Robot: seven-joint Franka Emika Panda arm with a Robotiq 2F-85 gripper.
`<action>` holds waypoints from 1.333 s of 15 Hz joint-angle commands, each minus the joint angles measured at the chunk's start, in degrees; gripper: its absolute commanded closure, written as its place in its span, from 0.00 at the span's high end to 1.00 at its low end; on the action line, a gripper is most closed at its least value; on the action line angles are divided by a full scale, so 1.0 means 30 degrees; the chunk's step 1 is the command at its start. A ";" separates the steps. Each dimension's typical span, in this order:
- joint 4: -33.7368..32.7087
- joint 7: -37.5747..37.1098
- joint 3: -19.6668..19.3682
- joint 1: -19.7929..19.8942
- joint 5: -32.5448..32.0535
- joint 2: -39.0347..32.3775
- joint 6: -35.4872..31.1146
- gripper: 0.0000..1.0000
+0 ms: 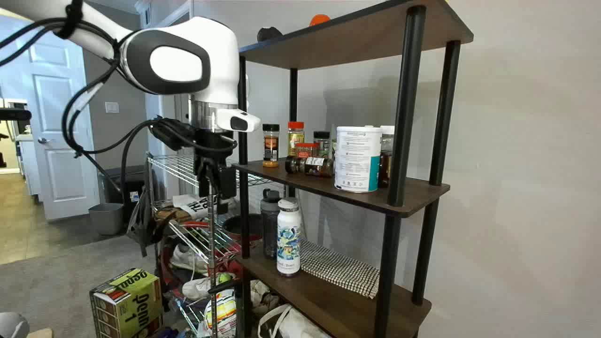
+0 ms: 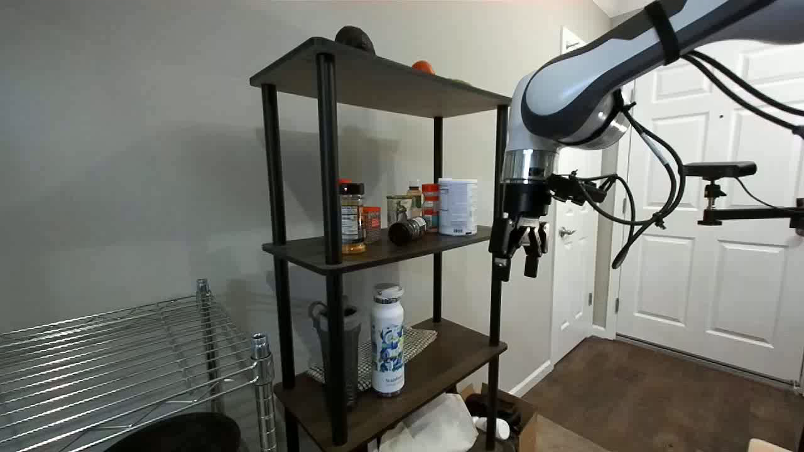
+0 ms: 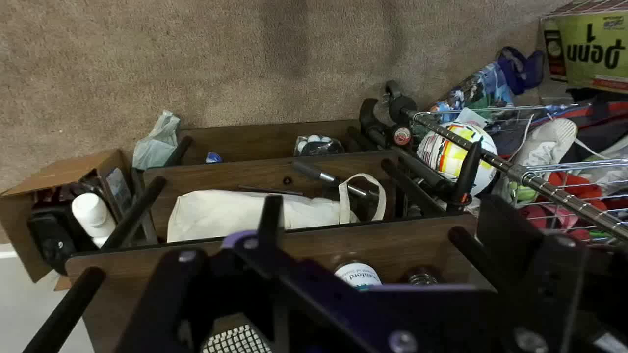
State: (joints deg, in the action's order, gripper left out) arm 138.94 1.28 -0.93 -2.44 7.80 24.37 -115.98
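My gripper (image 2: 517,270) hangs pointing down, open and empty, in front of the dark shelf unit; it also shows in an exterior view (image 1: 214,199) and the wrist view (image 3: 387,220). It touches nothing visible. The middle shelf (image 1: 408,188) holds a white canister (image 1: 358,159), a black-lidded spice jar (image 1: 270,145), a red-lidded jar (image 1: 296,135) and a dark jar lying on its side (image 2: 407,230). On the shelf below stand a white patterned bottle (image 2: 388,345) and a dark grey bottle (image 1: 270,223) beside a checkered cloth (image 1: 338,270). Finger parts partly hide these in the wrist view.
A dark round object (image 2: 355,39) and an orange object (image 2: 423,66) sit on the top shelf. A wire rack (image 2: 125,358) stands beside the unit. A cream bag (image 3: 255,211) lies below, near a cardboard box (image 3: 68,171). A Penn box (image 1: 127,300) is on the floor.
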 commanded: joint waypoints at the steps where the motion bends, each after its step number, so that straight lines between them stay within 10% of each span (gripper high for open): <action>1: -0.0035 0.0037 0.0093 0.0109 0.0037 -0.0005 0.0051 1.00; 9: -0.0502 -0.0167 0.0534 0.0254 -0.1269 0.0336 -0.0497 1.00; 20: -0.1193 -0.0196 0.2624 0.0407 -0.9186 0.0821 -0.1685 1.00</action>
State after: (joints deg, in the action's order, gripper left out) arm 135.40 0.03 5.38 -1.52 -15.10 25.64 -121.99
